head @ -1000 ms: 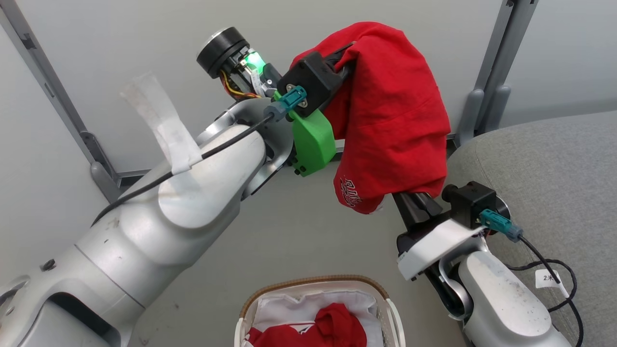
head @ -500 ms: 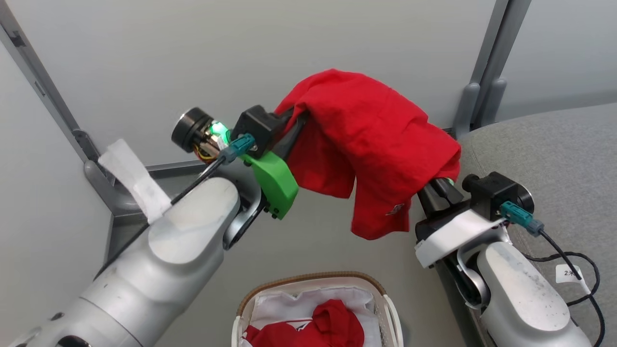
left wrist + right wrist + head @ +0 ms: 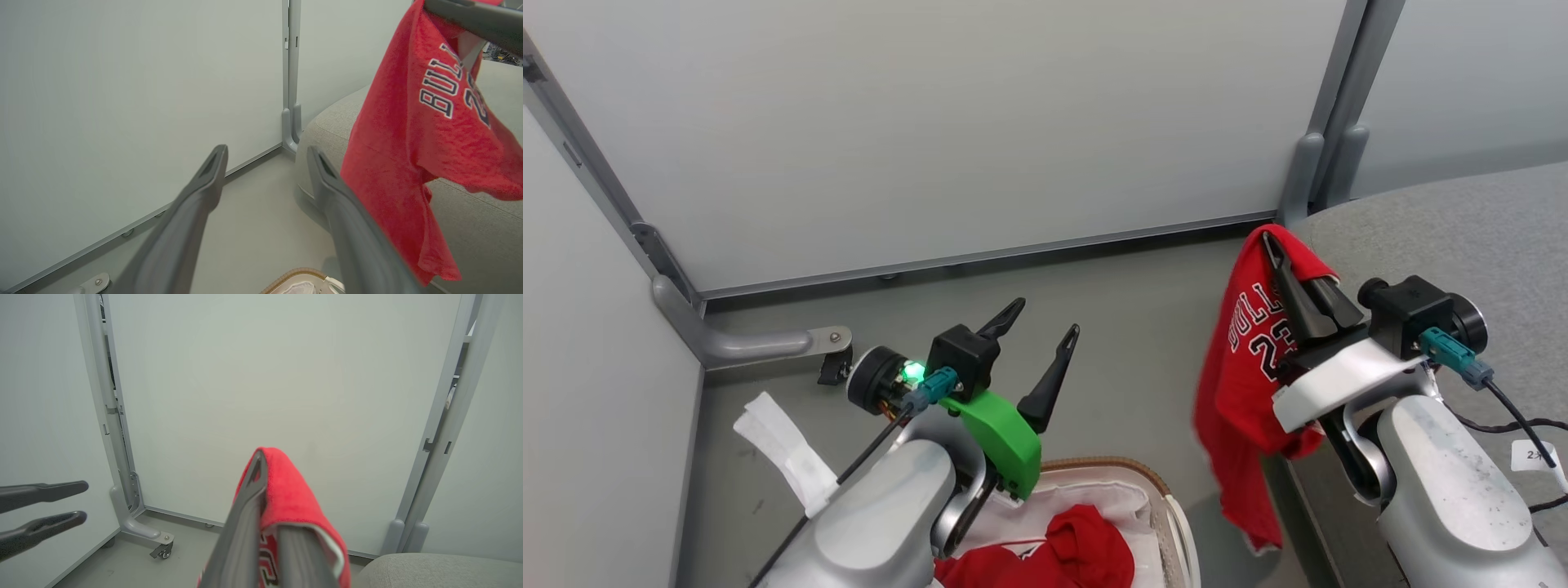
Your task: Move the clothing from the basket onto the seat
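As right claw [image 3: 1294, 265] pinches clothing [image 3: 1241, 367], it hangs — beside seat [image 3: 1462, 229].

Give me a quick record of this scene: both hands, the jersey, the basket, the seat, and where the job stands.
left hand: open, empty, raised near the basket
right hand: shut on jersey
jersey: red, white lettering, hanging beside the seat's edge, not laid on it
basket: on the floor, red garment inside on white liner
seat: grey, to the robot's right
status: one piece lifted, one in the basket
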Controlling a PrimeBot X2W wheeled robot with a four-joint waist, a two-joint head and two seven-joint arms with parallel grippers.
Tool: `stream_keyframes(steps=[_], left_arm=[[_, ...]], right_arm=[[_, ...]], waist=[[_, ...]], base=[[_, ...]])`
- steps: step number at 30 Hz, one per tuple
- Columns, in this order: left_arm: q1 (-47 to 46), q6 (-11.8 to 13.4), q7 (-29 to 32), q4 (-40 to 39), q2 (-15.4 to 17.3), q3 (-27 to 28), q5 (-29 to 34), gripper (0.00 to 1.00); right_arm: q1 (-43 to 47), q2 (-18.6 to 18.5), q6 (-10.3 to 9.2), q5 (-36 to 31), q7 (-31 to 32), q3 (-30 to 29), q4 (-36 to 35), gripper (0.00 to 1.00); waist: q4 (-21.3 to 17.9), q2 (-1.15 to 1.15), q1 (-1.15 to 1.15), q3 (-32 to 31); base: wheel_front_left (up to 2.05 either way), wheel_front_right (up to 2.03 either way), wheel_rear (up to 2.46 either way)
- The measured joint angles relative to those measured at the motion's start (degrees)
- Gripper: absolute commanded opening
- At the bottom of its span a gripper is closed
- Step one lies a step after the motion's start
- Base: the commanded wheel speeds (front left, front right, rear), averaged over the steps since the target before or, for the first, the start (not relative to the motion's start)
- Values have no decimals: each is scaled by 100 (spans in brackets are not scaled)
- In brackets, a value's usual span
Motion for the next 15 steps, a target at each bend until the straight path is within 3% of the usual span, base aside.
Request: stream_keyframes(steps=[15], left_arm=[[1112,-52,-5,-575,-297,909,709,100]], right_arm=[[91,-132,0,-111,0,-255,-13,0]], waist=[[-90,0,0,29]], base=[[0,0,0]])
